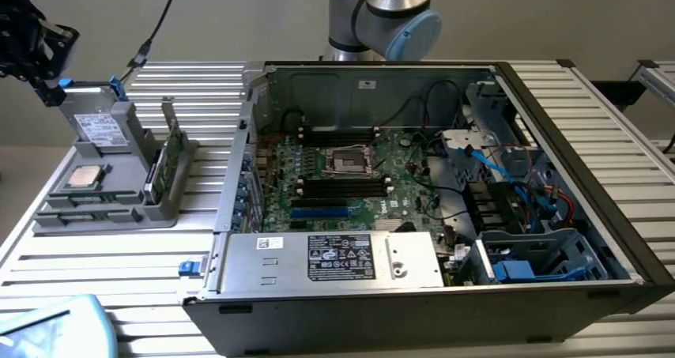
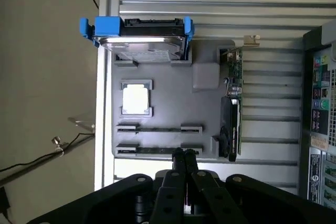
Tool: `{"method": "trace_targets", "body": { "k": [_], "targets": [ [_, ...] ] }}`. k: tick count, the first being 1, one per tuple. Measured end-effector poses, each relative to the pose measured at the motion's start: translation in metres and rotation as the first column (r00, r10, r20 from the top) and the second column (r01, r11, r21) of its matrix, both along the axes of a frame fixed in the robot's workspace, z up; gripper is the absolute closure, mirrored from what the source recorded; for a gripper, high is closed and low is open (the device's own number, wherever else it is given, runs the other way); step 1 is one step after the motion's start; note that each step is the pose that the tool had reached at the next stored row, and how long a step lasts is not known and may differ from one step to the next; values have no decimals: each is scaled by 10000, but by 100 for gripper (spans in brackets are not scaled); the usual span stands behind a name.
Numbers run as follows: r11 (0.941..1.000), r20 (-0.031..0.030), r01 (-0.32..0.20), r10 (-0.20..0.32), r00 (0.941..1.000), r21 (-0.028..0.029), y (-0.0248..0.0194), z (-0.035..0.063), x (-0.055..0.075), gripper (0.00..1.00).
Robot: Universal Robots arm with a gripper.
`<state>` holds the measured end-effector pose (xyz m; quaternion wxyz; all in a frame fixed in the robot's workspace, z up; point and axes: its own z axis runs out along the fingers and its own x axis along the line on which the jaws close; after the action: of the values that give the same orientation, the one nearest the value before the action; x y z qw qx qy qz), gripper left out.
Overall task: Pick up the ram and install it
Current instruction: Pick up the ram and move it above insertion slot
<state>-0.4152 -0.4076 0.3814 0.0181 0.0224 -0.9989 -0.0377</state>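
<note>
I see my fingers [image 2: 179, 163] pressed together, holding nothing. The ram [image 2: 152, 151] stands on edge in the gray tray [image 2: 206, 77] on the desk [image 2: 210, 3], by their tips.

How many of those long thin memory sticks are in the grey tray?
2. One ram stick lies in the slot beside the square processor; the other ram stick lies in the outermost slot, near the fingers. Others may be hidden.
</note>
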Motion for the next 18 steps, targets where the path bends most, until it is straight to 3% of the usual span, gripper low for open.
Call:
{"method": "trace_targets", "body": {
  "k": [5, 8, 14, 18],
  "targets": [
    [9951, 15, -936, 936, 9956, 314, 0, -25, 0, 90],
    [9881, 32, -1472, 1472, 9891, 455, 0, -42, 0, 90],
    [9658, 37, -2548, 2549, 9670, 476, 0, -78, 0, 90],
    [9450, 37, -3236, 3238, 9461, 476, 0, -100, 0, 90]
  ]
}}
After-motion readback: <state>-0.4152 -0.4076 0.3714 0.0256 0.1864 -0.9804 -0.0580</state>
